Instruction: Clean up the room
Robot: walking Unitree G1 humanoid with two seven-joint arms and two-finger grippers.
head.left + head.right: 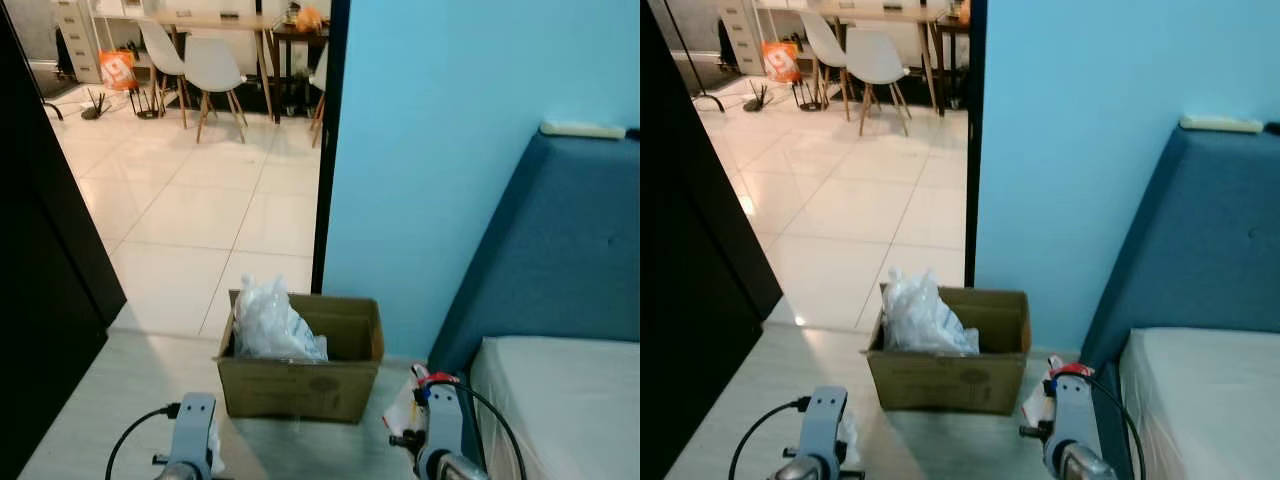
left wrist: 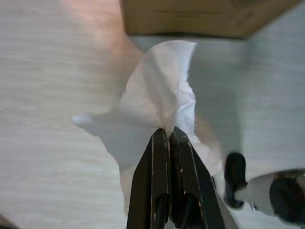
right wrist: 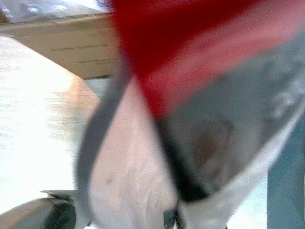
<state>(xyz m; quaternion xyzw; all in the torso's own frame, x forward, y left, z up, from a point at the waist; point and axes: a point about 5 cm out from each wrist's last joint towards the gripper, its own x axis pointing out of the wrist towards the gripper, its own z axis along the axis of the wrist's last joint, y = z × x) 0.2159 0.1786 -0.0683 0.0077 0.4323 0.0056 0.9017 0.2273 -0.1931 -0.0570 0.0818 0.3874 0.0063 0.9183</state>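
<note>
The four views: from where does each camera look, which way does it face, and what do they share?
Left eye: from the head, forward and down at the box with the bag; both silver arms show below.
Right eye: beside it, the same scene, with the bed.
Left wrist: along the left gripper, shut on tissue, toward the floor.
Right wrist: close on a blurred red and white wrapper at the right gripper.
Shared: the box appears in all four.

White tissue, seemingly crumpled, tool-pinched
</note>
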